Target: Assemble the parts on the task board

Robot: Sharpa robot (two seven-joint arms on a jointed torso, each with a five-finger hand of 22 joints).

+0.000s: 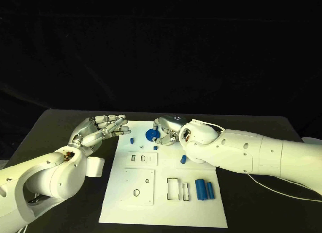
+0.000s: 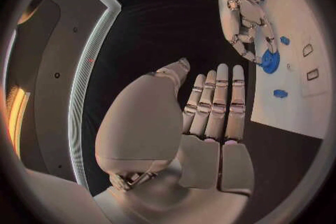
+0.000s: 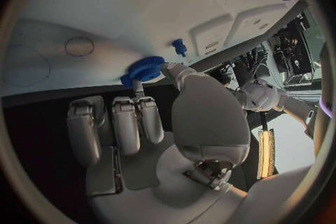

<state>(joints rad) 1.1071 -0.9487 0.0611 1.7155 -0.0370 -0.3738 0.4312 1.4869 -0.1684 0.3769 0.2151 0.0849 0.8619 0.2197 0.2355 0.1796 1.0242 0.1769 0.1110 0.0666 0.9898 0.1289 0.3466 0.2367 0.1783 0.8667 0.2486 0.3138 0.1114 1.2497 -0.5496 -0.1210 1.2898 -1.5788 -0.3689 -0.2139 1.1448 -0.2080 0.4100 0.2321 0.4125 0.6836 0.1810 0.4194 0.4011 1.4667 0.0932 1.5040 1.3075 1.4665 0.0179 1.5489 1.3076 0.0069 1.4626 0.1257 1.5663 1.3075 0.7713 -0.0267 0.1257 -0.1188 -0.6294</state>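
You see the right robot hand (image 1: 166, 131) pinching a blue gear (image 1: 153, 135) at the far end of the task board (image 1: 164, 213), on the black desk (image 1: 49, 126). The left robot hand (image 1: 101, 128) hovers beside the board's far left corner, fingers partly bent, holding nothing. Two blue cylinders (image 1: 205, 189) lie near the board's right edge.
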